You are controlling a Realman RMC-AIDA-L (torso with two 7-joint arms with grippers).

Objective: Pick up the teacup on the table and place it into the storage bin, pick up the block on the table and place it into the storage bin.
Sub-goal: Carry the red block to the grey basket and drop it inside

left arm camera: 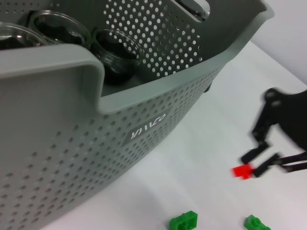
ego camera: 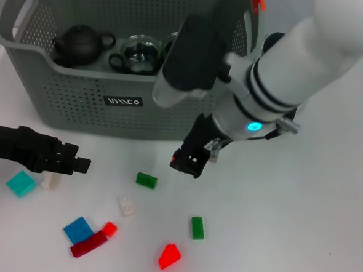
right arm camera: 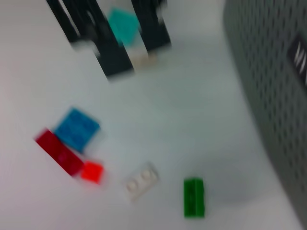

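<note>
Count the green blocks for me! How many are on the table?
2. One small green plastic block lies on the white table just in front of the grey perforated storage bin; the other green block lies nearer the robot, beside the red wedge. More could hide under the arms.

black teapot (ego camera: 81, 43) in basket | glass jar (left arm camera: 114, 55) beside it | white table (ego camera: 299, 229)

— What do we see on the white tabletop (ego camera: 325, 206)?

— We see the grey storage bin (ego camera: 78, 105) at the back. In front of it we count scattered blocks: two green blocks (ego camera: 146, 180) (ego camera: 197, 227), two white blocks (ego camera: 126, 205), a teal tile (ego camera: 21, 183), a blue tile (ego camera: 78, 229) touching a dark red bar (ego camera: 88, 245), a small red block beside them, and a red wedge (ego camera: 169, 256).
</note>
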